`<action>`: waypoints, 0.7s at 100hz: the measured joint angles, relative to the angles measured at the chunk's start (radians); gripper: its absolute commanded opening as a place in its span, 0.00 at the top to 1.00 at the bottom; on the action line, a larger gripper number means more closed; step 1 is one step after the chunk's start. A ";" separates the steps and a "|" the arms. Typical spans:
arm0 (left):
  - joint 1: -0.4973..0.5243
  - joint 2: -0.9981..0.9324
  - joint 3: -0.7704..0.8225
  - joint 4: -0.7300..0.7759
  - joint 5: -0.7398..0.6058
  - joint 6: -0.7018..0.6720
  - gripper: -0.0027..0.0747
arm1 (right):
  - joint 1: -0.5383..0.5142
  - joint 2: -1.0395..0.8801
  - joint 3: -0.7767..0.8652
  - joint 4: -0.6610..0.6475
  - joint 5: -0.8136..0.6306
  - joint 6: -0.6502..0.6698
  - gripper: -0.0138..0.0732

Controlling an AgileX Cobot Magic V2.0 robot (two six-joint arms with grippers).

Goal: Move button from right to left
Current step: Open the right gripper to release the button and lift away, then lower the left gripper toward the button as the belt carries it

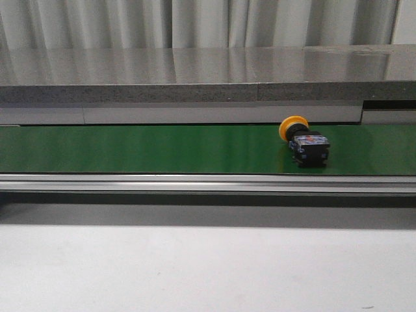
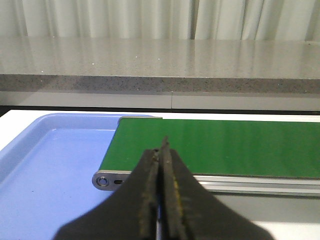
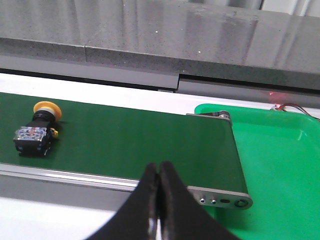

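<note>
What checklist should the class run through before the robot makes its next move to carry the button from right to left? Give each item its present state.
1. Button located: ok, lying on its side on the green belt, right of centre in the front view.
2. Right gripper open to grasp: not ok, fingers closed together, holding nothing.
3. Left gripper free: ok, shut and empty.
4. Blue tray at the belt's left end ready: ok, the visible part is bare.
5. Path along the belt clear: ok, nothing else lies on it.
6. Belt moving or stopped: cannot tell.
</note>
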 measured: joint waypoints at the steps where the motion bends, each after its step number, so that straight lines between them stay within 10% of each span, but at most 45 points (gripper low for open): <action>1: 0.000 0.000 0.000 0.002 0.000 0.000 0.99 | 0.000 0.000 0.000 0.000 0.000 0.000 0.92; 70: 0.000 0.209 -0.229 -0.054 0.096 0.000 0.99 | 0.000 0.000 0.002 0.000 0.000 0.000 0.92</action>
